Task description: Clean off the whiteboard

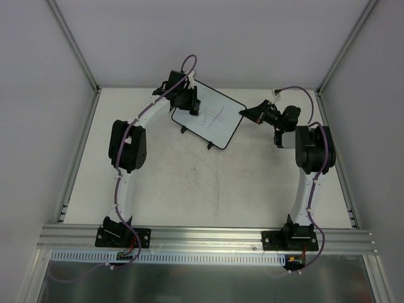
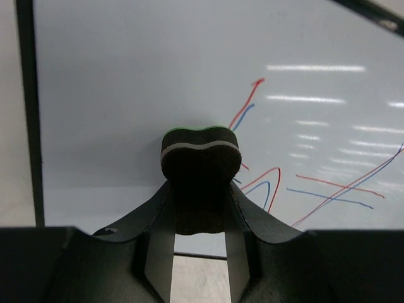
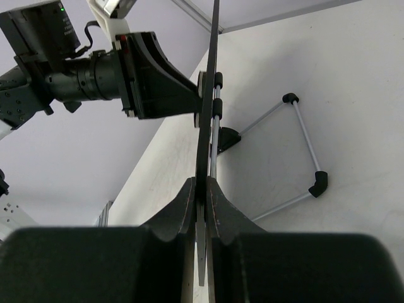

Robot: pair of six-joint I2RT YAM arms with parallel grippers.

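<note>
The pale table filled the middle of the top view, and the whiteboard stood propped on it in the upper centre of that frame, tilted back. The right gripper was clenched on the board's edge, the thin panel pinched between its two fingers, which seemed meant to brace it. The left gripper was clamped on a dark felt eraser with a green back, and in the right wrist view the felt appeared to sit against the board's face in the upper left of the frame. The wiping step looked to be in hand but far from done: red and blue pen lines lay to the right of the eraser in the left wrist view, while the board to its left looked bare. The next move likely called for sweeping the eraser rightward over those marks, pressing firmly while the other claw kept the board from tipping. Behind the board, its folding wire stand rested on the table. No container showed in any view
</note>
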